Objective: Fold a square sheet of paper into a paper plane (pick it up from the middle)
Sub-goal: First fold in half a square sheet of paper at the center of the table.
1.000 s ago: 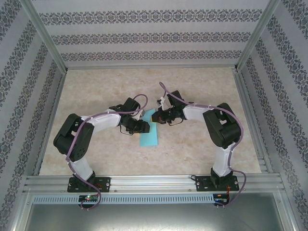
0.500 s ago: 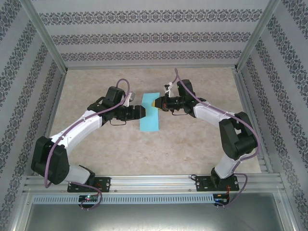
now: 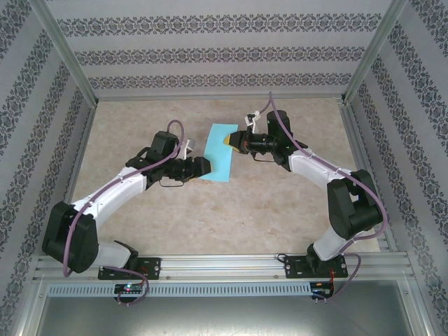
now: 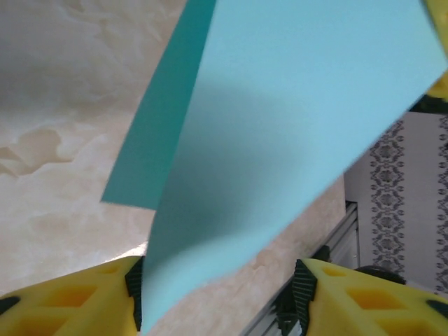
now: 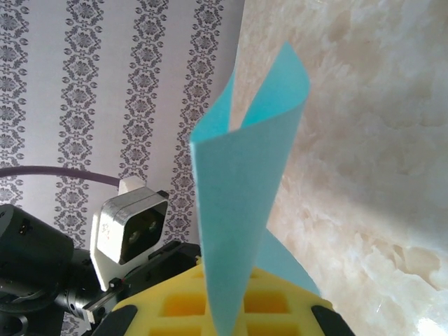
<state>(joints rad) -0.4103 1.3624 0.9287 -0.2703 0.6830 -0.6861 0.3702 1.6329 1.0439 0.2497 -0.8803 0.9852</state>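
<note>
Holds the sheet of paper raised above the table, toward its far middle, between the two arms. Pinches the right edge of the sheet with the right end effector, jaws closed flat on it. In the right wrist view, stands up out of that end effector as a curled turquoise strip. Straddles the lower left edge with the left end effector, jaws moderately apart, not clamped. In the left wrist view, passes between the yellow fingers, just beside the left one and well apart from the right, bowed across the frame.
</note>
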